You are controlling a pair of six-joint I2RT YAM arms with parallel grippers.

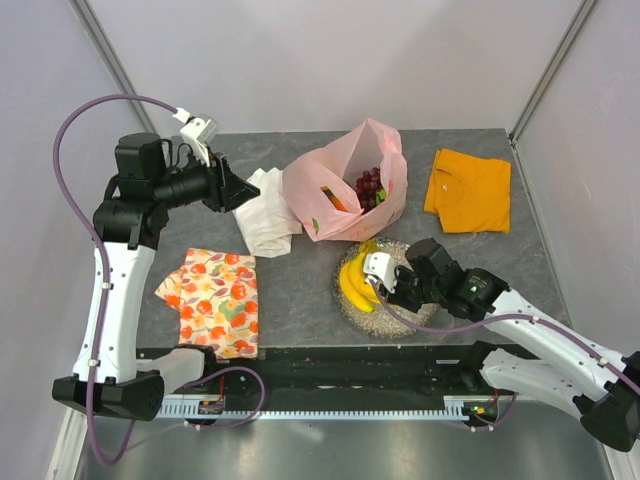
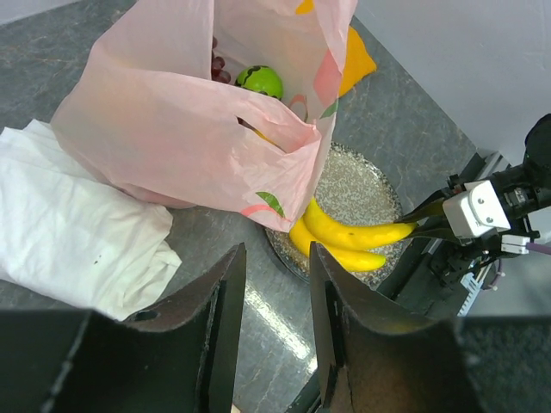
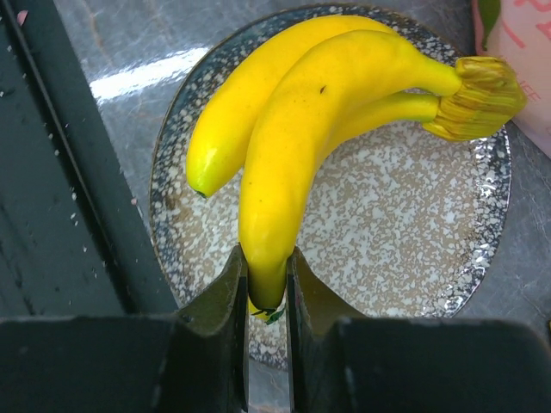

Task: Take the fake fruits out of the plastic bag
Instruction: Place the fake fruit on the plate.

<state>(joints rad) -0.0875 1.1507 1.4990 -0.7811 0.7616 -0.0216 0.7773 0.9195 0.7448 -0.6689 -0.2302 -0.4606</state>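
Note:
The pink plastic bag (image 1: 345, 185) stands open at the table's middle back, with dark purple grapes (image 1: 369, 186) and an orange fruit (image 1: 333, 198) showing inside. The left wrist view shows the bag (image 2: 189, 129) with a green round fruit (image 2: 261, 81) in it. My right gripper (image 3: 267, 280) is shut on the tip of the yellow banana bunch (image 3: 293, 129), which lies over the glittery silver dish (image 3: 405, 241). From above, the bananas (image 1: 354, 280) rest on the dish (image 1: 385, 318). My left gripper (image 1: 240, 192) is open and empty, held above the white cloth, left of the bag.
A white cloth (image 1: 268, 212) lies left of the bag. A fruit-patterned cloth (image 1: 212, 300) lies at the front left. An orange shirt (image 1: 467, 190) lies at the back right. The black base rail (image 1: 330, 362) runs along the near edge.

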